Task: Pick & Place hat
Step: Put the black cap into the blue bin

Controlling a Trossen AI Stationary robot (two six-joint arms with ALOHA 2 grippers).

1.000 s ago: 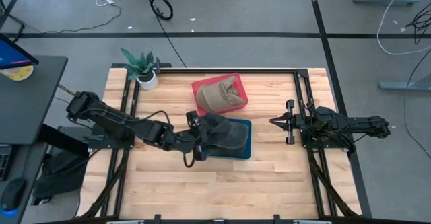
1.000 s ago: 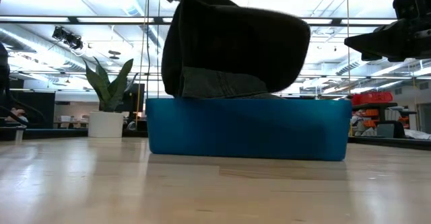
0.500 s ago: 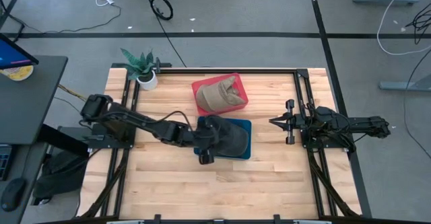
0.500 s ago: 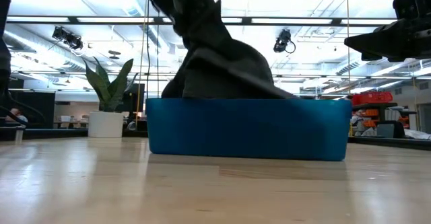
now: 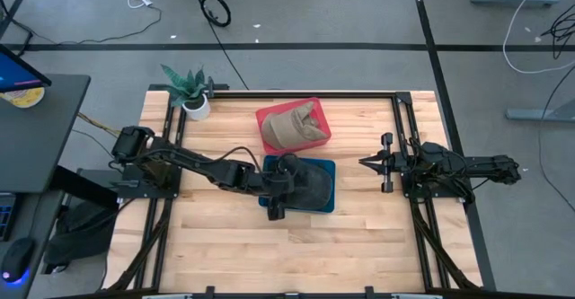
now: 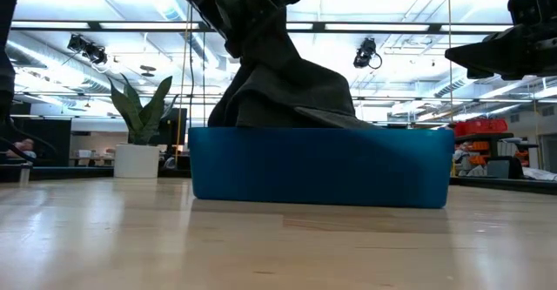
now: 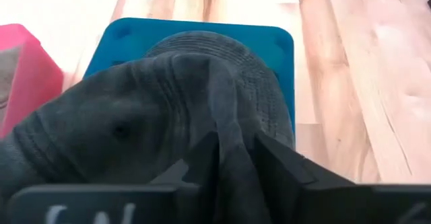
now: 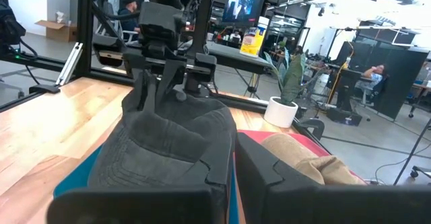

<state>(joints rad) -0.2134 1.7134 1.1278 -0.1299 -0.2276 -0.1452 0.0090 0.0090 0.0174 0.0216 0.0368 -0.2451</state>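
Note:
A dark grey hat [image 5: 310, 184] sits in a blue tray [image 5: 329, 200] at the middle of the table. In the low view the hat [image 6: 287, 90] rises in a peak above the tray's wall [image 6: 322, 164]. My left gripper [image 5: 280, 173] is over the tray's left side, partly open and opening around the hat's cloth. In the left wrist view the hat [image 7: 148, 103] fills the blue tray [image 7: 286, 56]. My right gripper [image 5: 365, 162] hovers shut to the right of the tray, touching nothing. My left gripper [image 7: 232, 140] is loosening from a raised fold of the hat's cloth [image 7: 225, 120] between its two fingers. It comes slanting down from the table's left. The raised fold stands up as a peak [image 6: 261, 37], and the hat's lower part rests in the blue tray.
A red tray [image 5: 266, 118] holding a tan hat [image 5: 294, 127] stands just beyond the blue tray. A potted plant [image 5: 190, 92] is at the far left corner. Bare wood lies on the near side of the table [image 5: 296, 245].
My left gripper has moved toward the table's right and down, and is now opening on the hat. The hat, which hung clear above the blue tray, has come down into it; its lower part now lies slumped in the tray.

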